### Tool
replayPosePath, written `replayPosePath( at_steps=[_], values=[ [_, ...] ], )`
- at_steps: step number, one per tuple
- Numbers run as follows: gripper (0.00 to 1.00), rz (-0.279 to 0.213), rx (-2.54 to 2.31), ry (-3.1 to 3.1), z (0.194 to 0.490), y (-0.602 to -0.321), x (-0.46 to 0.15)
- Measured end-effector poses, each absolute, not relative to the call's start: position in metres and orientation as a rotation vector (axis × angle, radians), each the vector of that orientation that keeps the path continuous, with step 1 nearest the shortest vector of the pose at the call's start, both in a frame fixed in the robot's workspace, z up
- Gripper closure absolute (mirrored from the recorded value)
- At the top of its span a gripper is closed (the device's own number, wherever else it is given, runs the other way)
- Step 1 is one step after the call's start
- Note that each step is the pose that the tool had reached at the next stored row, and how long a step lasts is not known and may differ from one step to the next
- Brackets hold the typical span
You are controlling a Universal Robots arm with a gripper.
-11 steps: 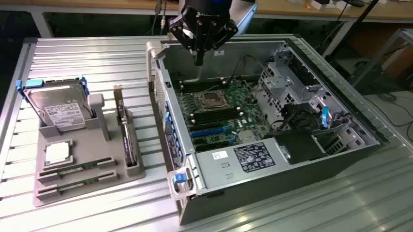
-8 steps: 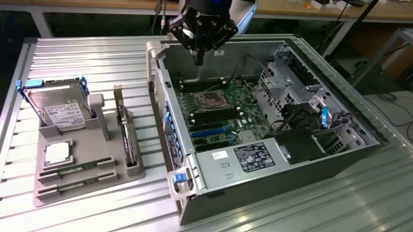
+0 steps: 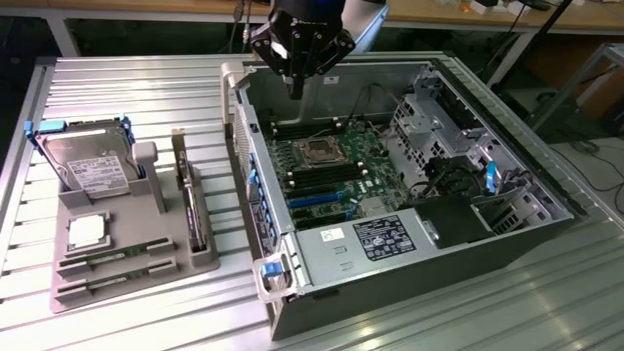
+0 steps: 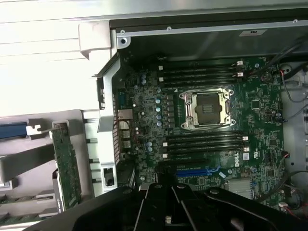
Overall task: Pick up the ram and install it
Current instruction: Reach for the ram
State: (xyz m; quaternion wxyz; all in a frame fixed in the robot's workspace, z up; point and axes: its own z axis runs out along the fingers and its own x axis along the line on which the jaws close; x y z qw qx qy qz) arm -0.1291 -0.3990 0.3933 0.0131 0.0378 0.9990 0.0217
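Two ram sticks, thin green boards, stand on their long edges in the front slots of the grey holder: one (image 3: 115,256) and its twin (image 3: 112,281). My gripper (image 3: 295,92) hangs over the back left corner of the open computer case (image 3: 429,241), far from both sticks, its dark fingers pressed together and holding nothing. In the wrist view the gripper (image 4: 166,182) points down at the motherboard (image 4: 260,125). Black memory slots lie on both sides of the CPU socket (image 4: 208,109): one bank (image 4: 202,72) and another (image 4: 204,142).
The grey holder (image 3: 146,289) also carries a silver hard drive (image 3: 90,164), a square CPU chip (image 3: 88,230) and a green card standing on edge (image 4: 66,166). The case's metal walls, drive cage (image 3: 439,124) and cables ring the motherboard. Everything rests on a ribbed metal table (image 3: 127,88).
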Motion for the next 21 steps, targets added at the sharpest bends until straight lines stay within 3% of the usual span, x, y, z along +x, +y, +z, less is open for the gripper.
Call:
replayPosePath(
  at_steps=[21],
  values=[
    [0.89, 0.068, 0.111, 3.113, 0.393, -0.401, -0.227]
  ],
)
